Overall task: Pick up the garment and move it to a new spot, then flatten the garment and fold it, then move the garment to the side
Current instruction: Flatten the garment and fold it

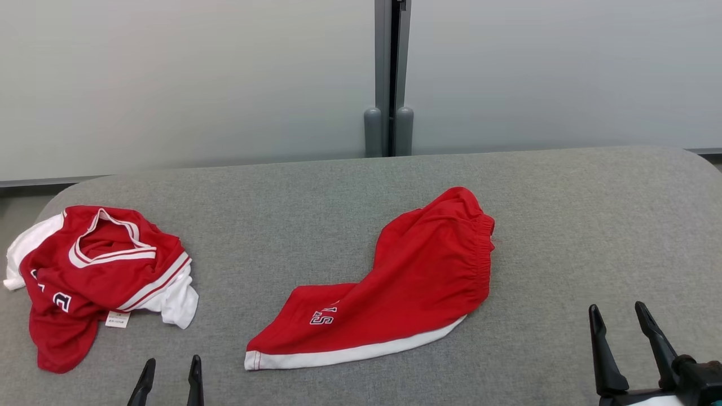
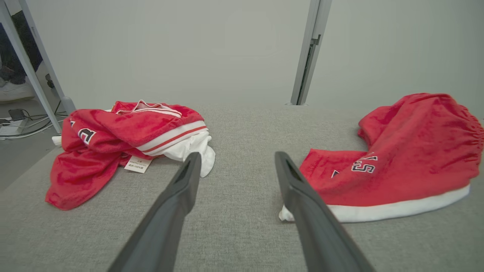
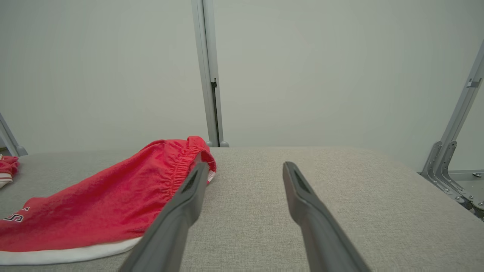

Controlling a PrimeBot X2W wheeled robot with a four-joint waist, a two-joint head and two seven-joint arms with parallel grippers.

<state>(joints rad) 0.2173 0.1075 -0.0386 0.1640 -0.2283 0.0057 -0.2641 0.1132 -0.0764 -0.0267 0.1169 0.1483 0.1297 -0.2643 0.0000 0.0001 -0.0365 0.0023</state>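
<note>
Both left gripper (image 1: pixel 173 361) and right gripper (image 1: pixel 616 307) gape wide, empty; best pinch the soft red white-edged shorts (image 1: pixel 412 276) at two corners.

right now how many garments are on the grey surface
2. A crumpled red and white jersey lies at the left end of the grey surface; red shorts with a white hem lie near the middle. The jersey's folds could hide something small.

On the table (image 1: pixel 564 225), the shorts (image 1: pixel 417 270) lie centrally, the jersey (image 1: pixel 96 270) well apart at left.
</note>
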